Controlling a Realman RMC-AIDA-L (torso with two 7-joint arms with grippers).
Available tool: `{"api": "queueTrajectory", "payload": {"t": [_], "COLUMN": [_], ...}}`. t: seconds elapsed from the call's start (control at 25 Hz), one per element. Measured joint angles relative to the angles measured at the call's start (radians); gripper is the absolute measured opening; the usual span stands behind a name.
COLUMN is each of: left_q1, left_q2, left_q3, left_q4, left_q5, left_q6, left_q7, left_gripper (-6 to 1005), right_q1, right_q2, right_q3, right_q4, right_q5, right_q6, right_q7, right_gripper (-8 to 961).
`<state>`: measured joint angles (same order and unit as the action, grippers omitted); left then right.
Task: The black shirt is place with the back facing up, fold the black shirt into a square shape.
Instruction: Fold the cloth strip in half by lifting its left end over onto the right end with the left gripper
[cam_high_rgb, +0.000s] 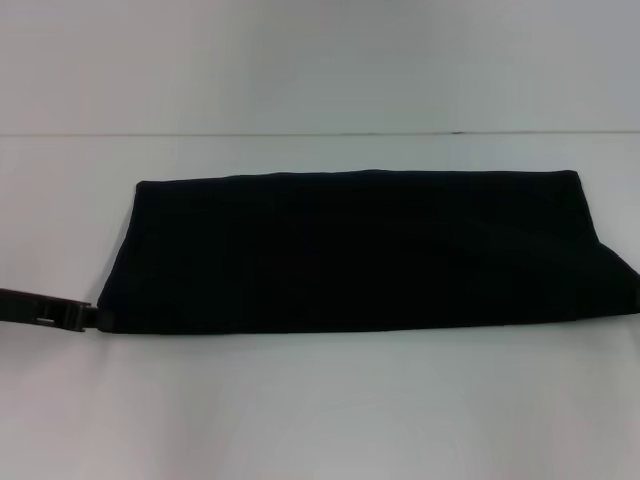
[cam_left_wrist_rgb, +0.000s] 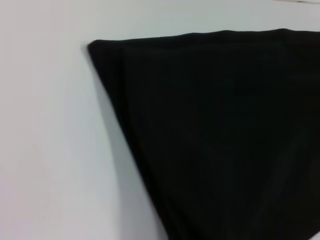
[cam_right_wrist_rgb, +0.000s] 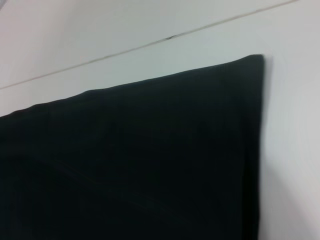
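the black shirt (cam_high_rgb: 350, 250) lies flat on the white desk (cam_high_rgb: 320, 410), already folded into a long narrow band. its long axis runs side to side, parallel to the desk's near edge, from near the left edge to the right edge, where the head view cuts its end off. the far edge is straight; the near edge slants a little, but the band looks about even in width. no sleeve or neckline shows, so which end is the collar cannot be told.

the left gripper (cam_high_rgb: 92, 317) sits low at the shirt's near left corner, right against the cloth. its fingers are pressed together, probably pinching the corner. the right gripper is not in the head view; its wrist camera looks down on the shirt's far right corner (cam_right_wrist_rgb: 252, 65), so that arm probably holds the near right corner.

just which step is in hand cannot be told; a crosswise fold would turn the band into a square. to do that fold well, the left end should be held through all layers at the corner, not only the top one, lifted just enough to clear the cloth below, and carried straight along the long axis toward the right end. keeping the moving edge square to the long sides matters, or the layers will fan out. lay it down with ends matched, and let go only when the cloth rests flat.
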<state>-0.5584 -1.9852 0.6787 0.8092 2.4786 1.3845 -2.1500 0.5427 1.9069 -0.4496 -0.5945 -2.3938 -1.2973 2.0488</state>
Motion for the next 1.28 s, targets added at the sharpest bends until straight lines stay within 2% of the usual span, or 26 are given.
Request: {"api": "queueTrajectory", "payload": {"t": [0.2,0.32,0.4,0.52,0.56,0.76,0.88,1.08,1.16,1.28], "left_q1": [-0.001,0.011,0.015,0.018,0.018,0.016,0.007,-0.012,-0.021,-0.035], "left_q2": [0.003,0.001,0.002,0.007,0.010,0.028,0.035,0.040,0.041,0.040], "left_q3": [-0.042,-0.071,-0.088,-0.119,-0.131,-0.161,-0.154,-0.154,-0.158,-0.161], "left_q4": [0.043,0.079,0.095,0.108,0.111,0.109,0.089,0.024,-0.023,-0.064], "left_q5": [0.000,-0.001,-0.001,-0.001,-0.001,0.002,0.011,0.011,0.011,0.010], "left_q6": [0.052,0.058,0.065,0.099,0.123,0.266,0.327,0.353,0.321,0.276], "left_q7": [-0.005,-0.010,-0.017,-0.022,-0.027,-0.103,-0.191,-0.313,-0.360,-0.399], "left_gripper": [24,127,196,268,292,412,560,779,859,882], "right_q1": [-0.008,-0.027,-0.039,-0.047,-0.042,-0.013,0.018,0.053,0.061,0.071], "right_q2": [0.006,0.019,0.022,0.022,0.029,0.041,0.041,0.049,0.055,0.061], "right_q3": [0.047,0.111,0.134,0.140,0.131,0.081,0.045,0.013,0.005,0.002], "right_q4": [-0.074,-0.170,-0.202,-0.204,-0.192,-0.145,-0.098,-0.068,-0.066,-0.066], "right_q5": [0.013,0.046,0.095,0.175,0.196,0.200,0.200,0.201,0.204,0.206], "right_q6": [-0.102,-0.178,-0.226,-0.288,-0.303,-0.294,-0.270,-0.276,-0.284,-0.318], "right_q7": [-0.013,-0.015,-0.029,-0.070,-0.100,-0.150,-0.176,-0.232,-0.270,-0.337], "right_gripper": [19,21,233,342,378,572,695,871,882,900]}}
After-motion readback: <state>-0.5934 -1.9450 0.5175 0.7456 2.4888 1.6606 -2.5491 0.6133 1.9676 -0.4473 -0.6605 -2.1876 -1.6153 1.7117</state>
